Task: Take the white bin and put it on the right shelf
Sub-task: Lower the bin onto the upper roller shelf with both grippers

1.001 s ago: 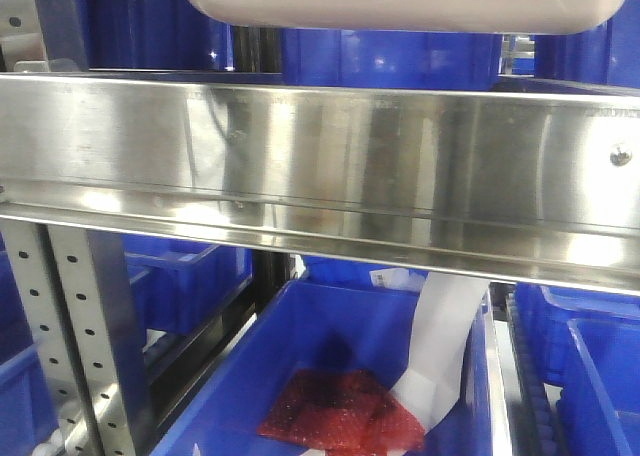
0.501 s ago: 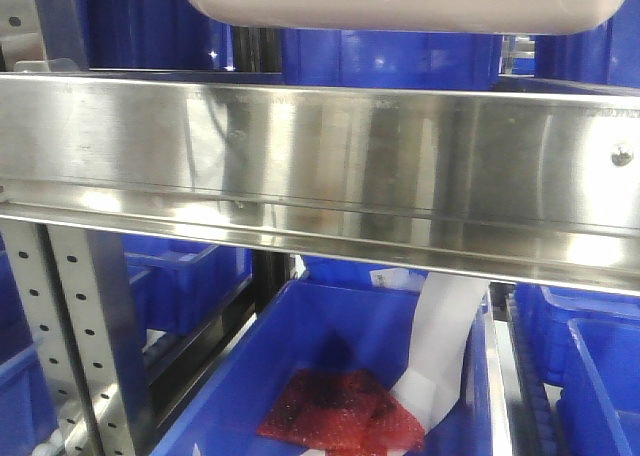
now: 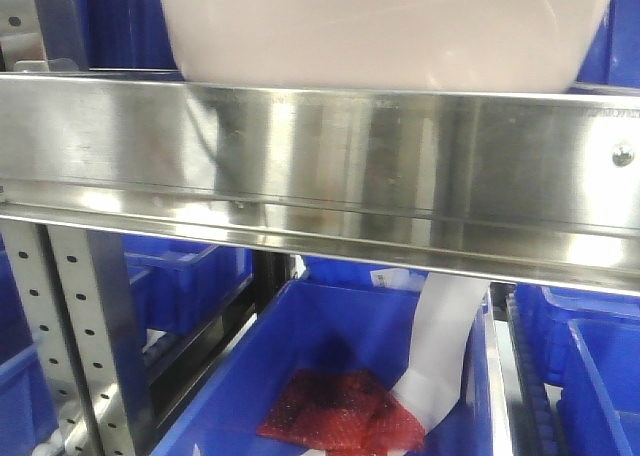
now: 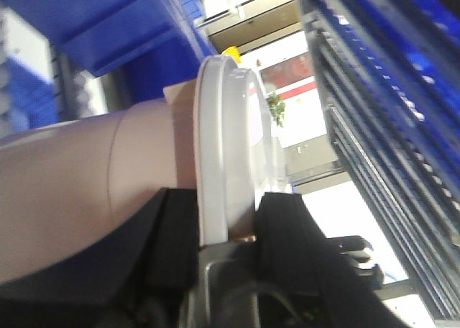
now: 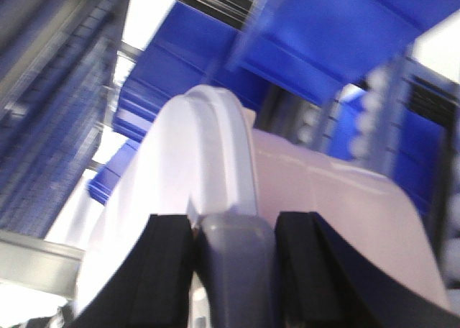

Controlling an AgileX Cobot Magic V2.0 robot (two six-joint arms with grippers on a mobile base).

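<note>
Up front, the front-facing view shows the white bin (image 3: pixel 385 31) at 12 o'clock, filling most of the top edge. Its lower edge drops out of sight behind the tall front lip of the steel shelf (image 3: pixel 320 166), which runs right across the frame, so I cannot tell whether the bin rests on the shelf floor. Dark blue bins (image 3: pixel 130 21) stand behind it at 10 o'clock. A grey post with holes (image 3: pixel 75 346) stands under the lip at 8 o'clock. At 6 o'clock, one level down, an open blue bin (image 3: pixel 300 321) holds a red bubble-wrap packet (image 3: pixel 340 414) and a white paper strip (image 3: pixel 440 356) leaning on its right wall.

Next, in the left wrist view, the left claw (image 4: pixel 226 213) sits at 6 o'clock, its two black fingers (image 4: pixel 172 231) closed down on either face of the bin's glossy white lid rim (image 4: pixel 223 126). The pinkish body of the bin bulges out toward 9 o'clock. Blurred rack rails (image 4: pixel 381 126) slant along the 3 o'clock side.

Last, in the right wrist view, the right claw (image 5: pixel 233 234) is also at 6 o'clock, its black fingers (image 5: pixel 169 270) pinched close on the lid's edge with a grey piece (image 5: pixel 233 260) between them. The bin's body spreads toward 4 o'clock, with blue bins (image 5: pixel 323 33) blurred at 1 o'clock.
</note>
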